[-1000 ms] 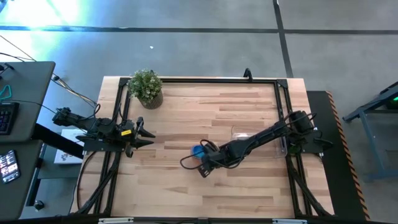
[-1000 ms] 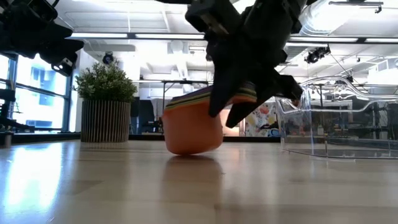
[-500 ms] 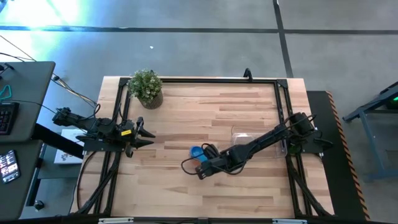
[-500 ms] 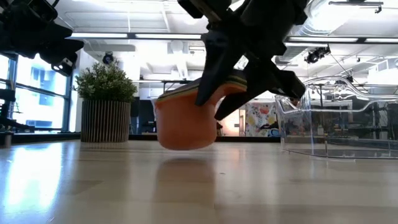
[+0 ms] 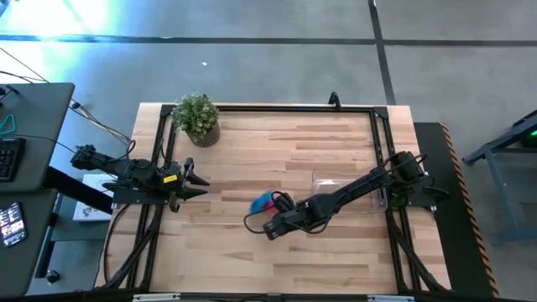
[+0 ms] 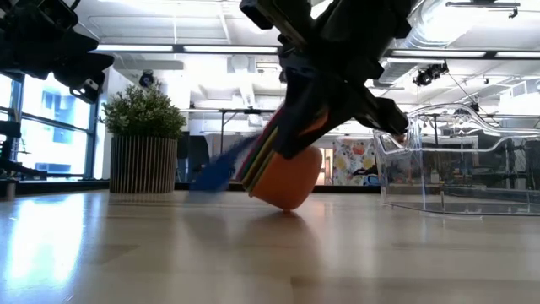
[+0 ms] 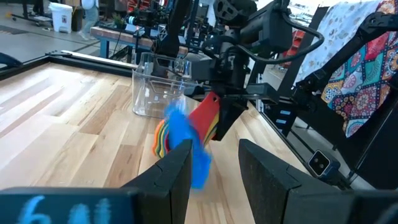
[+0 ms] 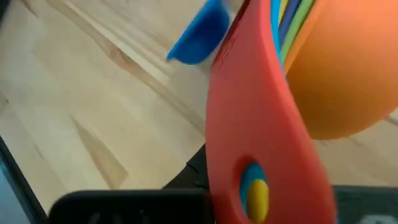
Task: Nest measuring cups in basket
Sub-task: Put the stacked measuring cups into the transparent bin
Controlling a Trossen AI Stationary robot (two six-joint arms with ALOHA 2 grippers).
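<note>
Right hand (image 5: 270, 225) clamped together on the handles of the nested cups (image 6: 283, 165), mid-counter (image 5: 252, 151), well short of the basket (image 5: 351, 191). Stack tipped steeply, orange bowl low over the wood, blue cup (image 7: 185, 138) sliding out of the nest. Likely trouble: blue cup dropping free, inner cups following, if tilt holds during the carry. Also a risk of the stack clipping the basket wall on entry. Left hand (image 5: 195, 179) parked at the counter's left edge, fingers apart, empty.
</note>
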